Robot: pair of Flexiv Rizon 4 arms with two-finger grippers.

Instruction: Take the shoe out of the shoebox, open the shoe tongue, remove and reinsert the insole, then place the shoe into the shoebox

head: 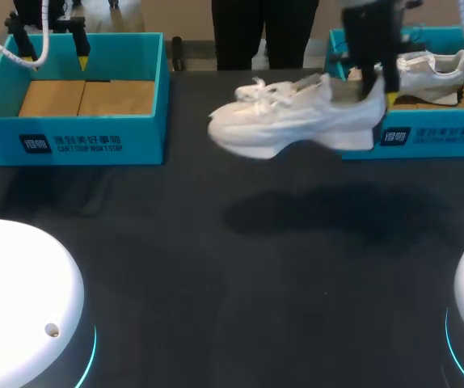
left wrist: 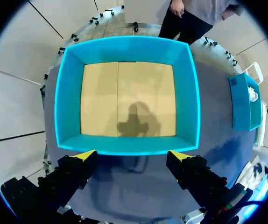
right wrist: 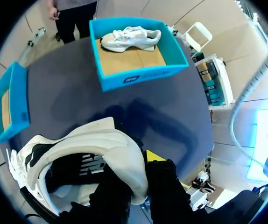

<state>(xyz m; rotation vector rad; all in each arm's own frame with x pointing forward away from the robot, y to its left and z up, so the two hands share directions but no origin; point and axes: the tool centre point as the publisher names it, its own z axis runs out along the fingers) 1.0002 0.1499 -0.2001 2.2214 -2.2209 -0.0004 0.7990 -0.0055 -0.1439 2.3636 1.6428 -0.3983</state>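
Probably light and soft-sided: trust the clamp of the right gripper (head: 381, 95) on the heel collar of the white shoe (head: 297, 125), not bracing its stiffer sole with the left gripper (left wrist: 131, 155), spread apart at far left.

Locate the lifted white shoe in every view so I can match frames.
Head view: white shoe in the air at upper middle, heel in the right tool.
Left wrist view: not clearly in it.
Right wrist view: white shoe right at the tool, heel collar between its fingers.
Shared landmark: the shoebox holding the second shoe.
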